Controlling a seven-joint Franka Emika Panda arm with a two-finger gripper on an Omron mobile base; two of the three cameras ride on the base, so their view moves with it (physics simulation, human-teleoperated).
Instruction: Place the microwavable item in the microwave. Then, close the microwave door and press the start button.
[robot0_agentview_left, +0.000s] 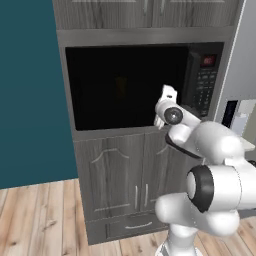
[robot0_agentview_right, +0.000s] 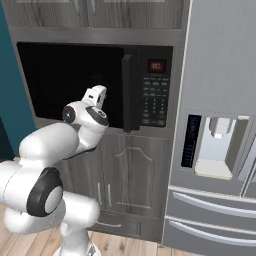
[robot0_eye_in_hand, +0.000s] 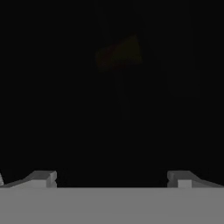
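The black microwave (robot0_agentview_left: 202, 52) sits built into grey wood cabinetry. Its keypad column (robot0_agentview_right: 155, 102) and small red display (robot0_agentview_right: 156, 65) are on the right. The microwave door (robot0_agentview_right: 75, 80) lies flush with the front, its vertical bar handle (robot0_agentview_right: 127, 92) next to the keypad. Through the dark glass a faint yellow shape, the microwavable item (robot0_eye_in_hand: 120, 54), shows inside, dim also in the left base view (robot0_agentview_left: 120, 85). My gripper (robot0_eye_in_hand: 111, 179) faces the glass close up, open, fingertips (robot0_eye_in_hand: 43, 178) wide apart with nothing between them. The hand (robot0_agentview_left: 167, 96) hovers before the door's lower right part, left of the handle.
Grey cabinet doors (robot0_agentview_left: 117, 177) and a drawer (robot0_agentview_left: 132, 225) fill the space under the microwave. A steel fridge (robot0_agentview_right: 220, 60) with a water dispenser (robot0_agentview_right: 217, 145) stands to the right. A teal wall (robot0_agentview_left: 27, 90) is on the left, over wooden floor (robot0_agentview_left: 40, 220).
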